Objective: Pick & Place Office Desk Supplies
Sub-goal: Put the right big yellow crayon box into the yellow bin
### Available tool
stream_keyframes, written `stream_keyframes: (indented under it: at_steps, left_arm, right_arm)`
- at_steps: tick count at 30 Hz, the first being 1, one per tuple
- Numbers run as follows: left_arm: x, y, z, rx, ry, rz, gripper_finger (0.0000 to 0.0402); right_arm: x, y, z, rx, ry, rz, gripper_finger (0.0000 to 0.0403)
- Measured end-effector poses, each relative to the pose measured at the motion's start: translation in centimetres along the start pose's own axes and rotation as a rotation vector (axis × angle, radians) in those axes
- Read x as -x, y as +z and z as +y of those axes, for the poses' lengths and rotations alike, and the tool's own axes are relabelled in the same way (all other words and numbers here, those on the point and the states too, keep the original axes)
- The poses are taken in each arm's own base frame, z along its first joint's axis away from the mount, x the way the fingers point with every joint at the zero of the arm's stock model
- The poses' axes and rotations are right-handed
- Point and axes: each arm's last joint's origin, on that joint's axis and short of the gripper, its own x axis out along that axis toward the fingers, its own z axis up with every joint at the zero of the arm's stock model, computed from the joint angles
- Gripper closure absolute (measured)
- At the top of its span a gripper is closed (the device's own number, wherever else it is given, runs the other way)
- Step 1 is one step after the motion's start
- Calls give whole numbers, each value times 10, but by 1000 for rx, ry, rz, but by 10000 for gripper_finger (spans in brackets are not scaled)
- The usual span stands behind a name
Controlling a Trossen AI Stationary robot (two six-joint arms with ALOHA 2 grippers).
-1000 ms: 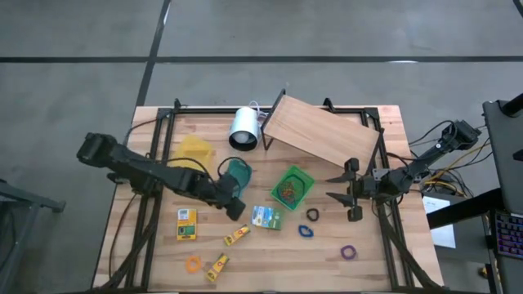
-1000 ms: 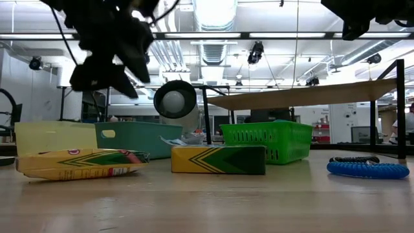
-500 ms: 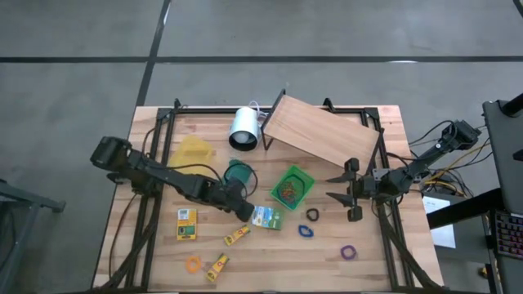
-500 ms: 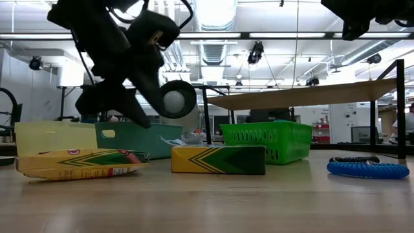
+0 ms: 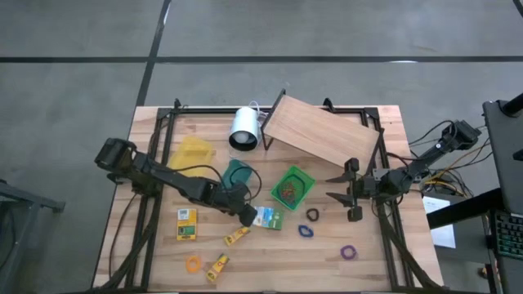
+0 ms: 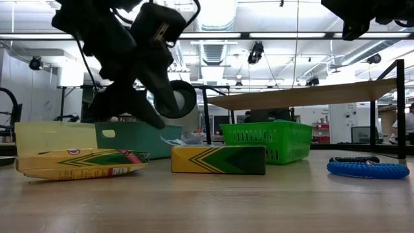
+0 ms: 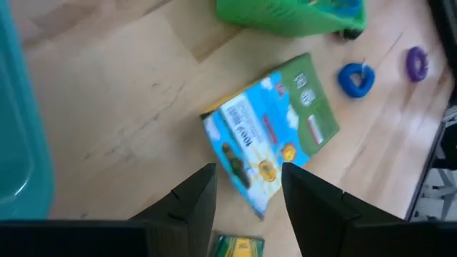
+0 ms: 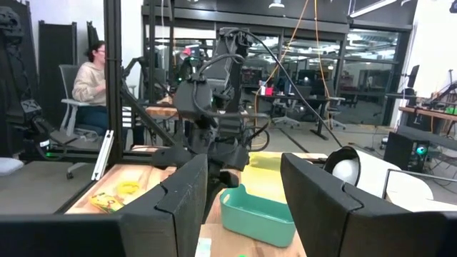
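The green-and-white packet (image 5: 268, 217) lies flat on the table near its middle, and shows large in the left wrist view (image 7: 271, 132). My left gripper (image 5: 248, 216) hangs open just left of and above it, tilted downward; its fingers (image 7: 191, 203) stand on either side of the packet's near corner without touching it. In the low view my left gripper (image 6: 145, 113) is clear of the table. Yellow tubes (image 5: 237, 236) (image 5: 217, 267), a yellow box (image 5: 187, 224) and an orange band (image 5: 193, 263) lie near the front. My right gripper (image 5: 329, 188) waits open at the right.
A teal bin (image 5: 237, 173), a yellow bin (image 5: 194, 153) and a green basket (image 5: 292, 186) stand mid-table. The white cylinder (image 5: 243, 128) and the slanted wooden board (image 5: 323, 131) are at the back. Dark (image 5: 312, 215), blue (image 5: 305, 231) and purple (image 5: 349, 252) bands lie right of the packet.
My left gripper has come down and moved toward the table's right and near edge, from beside the teal bin to just over the packet's left end. Its fingers have stayed open. Nothing on the table has moved.
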Motion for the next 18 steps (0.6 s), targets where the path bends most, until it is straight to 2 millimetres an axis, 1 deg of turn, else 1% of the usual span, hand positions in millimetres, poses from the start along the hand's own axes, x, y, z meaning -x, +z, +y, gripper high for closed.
stream_keyframes:
  at_steps: [6,9,14,18]
  left_arm:
    - [-17,-6,5,-5,9,57,238]
    - [-23,-8,6,-17,12,68,238]
    - [-23,-6,5,-22,-7,59,238]
    - [-22,-1,2,-41,-42,33,238]
  right_arm:
    - [0,0,0,0,0,-1,225]
    - [0,0,0,0,0,-1,225]
    - [0,0,0,0,0,0,225]
    - [0,0,0,0,0,0,225]
